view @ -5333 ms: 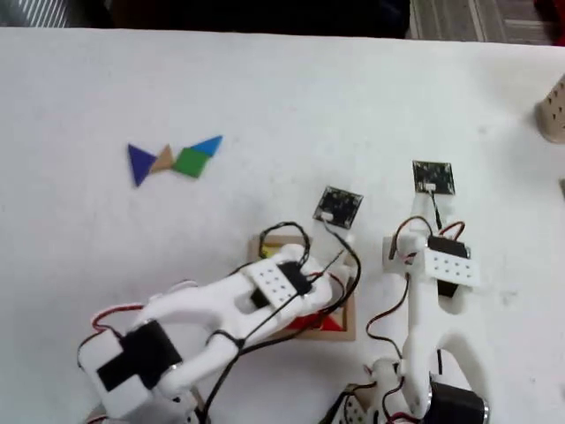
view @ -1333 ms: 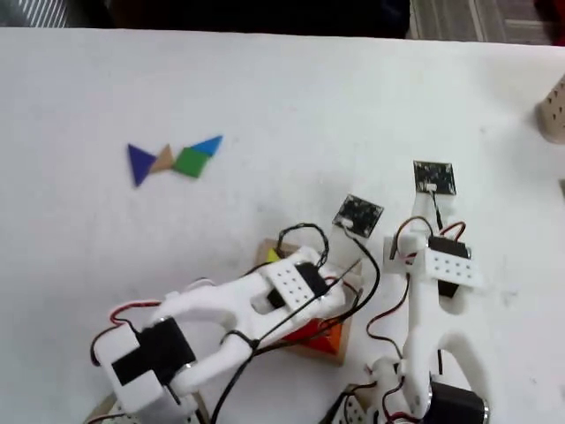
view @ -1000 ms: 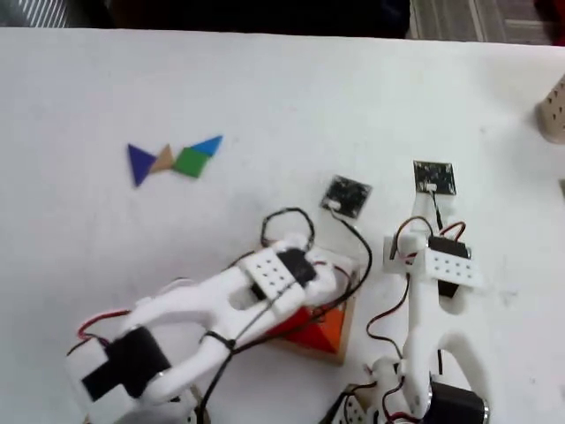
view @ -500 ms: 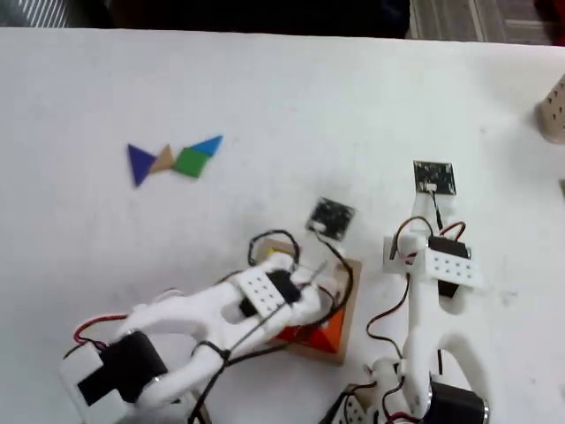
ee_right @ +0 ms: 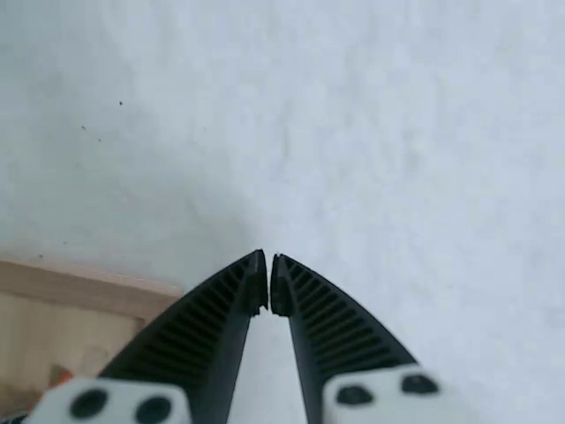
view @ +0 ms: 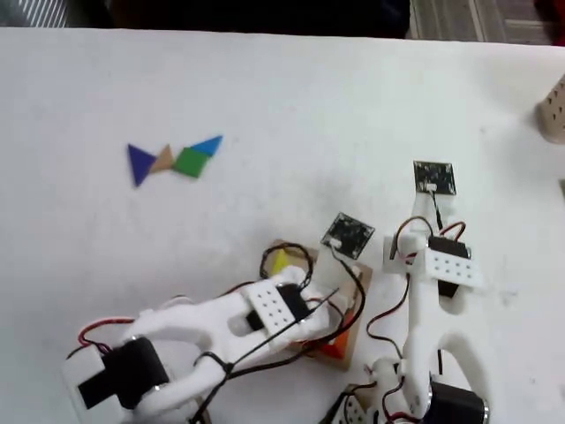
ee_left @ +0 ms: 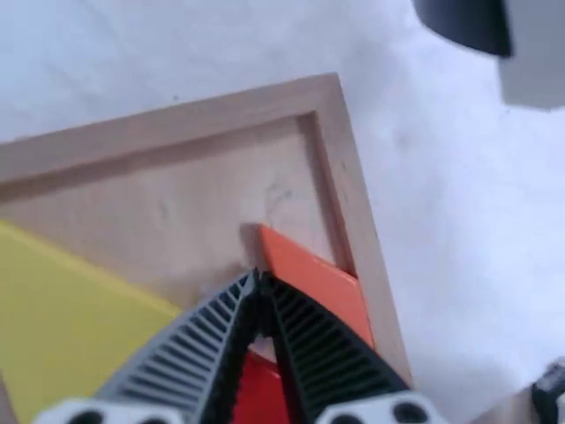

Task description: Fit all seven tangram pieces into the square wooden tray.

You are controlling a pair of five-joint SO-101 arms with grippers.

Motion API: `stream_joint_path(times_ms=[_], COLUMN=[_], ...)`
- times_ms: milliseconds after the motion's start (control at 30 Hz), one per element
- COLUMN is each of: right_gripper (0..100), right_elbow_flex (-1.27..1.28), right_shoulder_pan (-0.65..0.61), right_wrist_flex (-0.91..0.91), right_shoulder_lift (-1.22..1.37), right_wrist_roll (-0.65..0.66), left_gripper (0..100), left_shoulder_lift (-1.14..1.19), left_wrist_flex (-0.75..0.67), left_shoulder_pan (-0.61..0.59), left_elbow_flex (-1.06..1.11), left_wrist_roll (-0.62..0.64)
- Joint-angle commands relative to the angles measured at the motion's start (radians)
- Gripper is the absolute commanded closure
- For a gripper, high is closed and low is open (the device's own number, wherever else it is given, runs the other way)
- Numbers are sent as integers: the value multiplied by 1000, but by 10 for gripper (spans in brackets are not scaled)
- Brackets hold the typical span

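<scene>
Inside the tray [ee_left: 342, 168], close against one wall, the left pincer [ee_left: 259, 284] stands with its jaws shut and empty, tips resting at the inner corner of the orange piece [ee_left: 309, 276]. That piece lies along the wall, one point aimed toward the tray's corner. I cannot tell whether it sits flat or leans on the rim. A red piece [ee_left: 258, 397] shows just behind the tips, and a yellow piece [ee_left: 71, 327] covers the side of the tray across from the orange one. Bare wood lies between them and the corner.

The step in hand looks like a nudge, seating the orange piece flush against the wall. To do it well, the closed tips should stay low on the tray floor and push the piece's edge, not its top. The push should run slowly toward the wall so the piece slides and does not ride up over the rim. A light push matters, since the tray sits loose on the worktop [ee_right: 353, 106] and could skid or turn.

Just beside the tray, off one of its corners, the right pincer [ee_right: 267, 269] hangs closed on nothing over bare worktop.

Well beyond the tray, four pieces wait in a touching row: purple [view: 139, 162], tan [view: 162, 160], green [view: 190, 162] and blue [view: 208, 145].
</scene>
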Motion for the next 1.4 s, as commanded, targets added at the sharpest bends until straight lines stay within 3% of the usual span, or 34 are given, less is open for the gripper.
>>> stream_joint_path(times_ms=[0, 167, 333, 433, 567, 633, 800, 900, 1100, 1367], right_gripper=[981, 981, 981, 981, 981, 981, 981, 981, 981, 981], right_elbow_flex=[-37, -37, -37, -37, -37, -37, -37, -37, -37, -35], right_shoulder_pan=[-13, -13, -13, -13, -13, -13, -13, -13, -13, -13], right_wrist_flex=[2, 2, 2, 2, 2, 2, 2, 2, 2, 2], right_shoulder_lift=[-24, -24, -27, -27, -25, -24, -24, -24, -24, -24], right_wrist_roll=[9, 9, 9, 9, 9, 9, 9, 9, 9, 9], left_gripper=[977, 977, 976, 976, 975, 940, 715, 683, 683, 683], left_shoulder_lift=[-48, -56, -189, -311, -430, -453, -458, -455, -329, -2], left_wrist_flex=[-15, -8, 167, 253, 261, 261, 269, 269, 272, 282], left_shoulder_pan=[-62, -128, -186, -288, -493, -591, -832, -951, -1006, -1006], left_elbow_flex=[-12, -29, -92, -112, -112, -114, -155, -187, -258, -519], left_wrist_roll=[-6, -17, -160, -213, -299, -315, -316, -319, -387, -397])
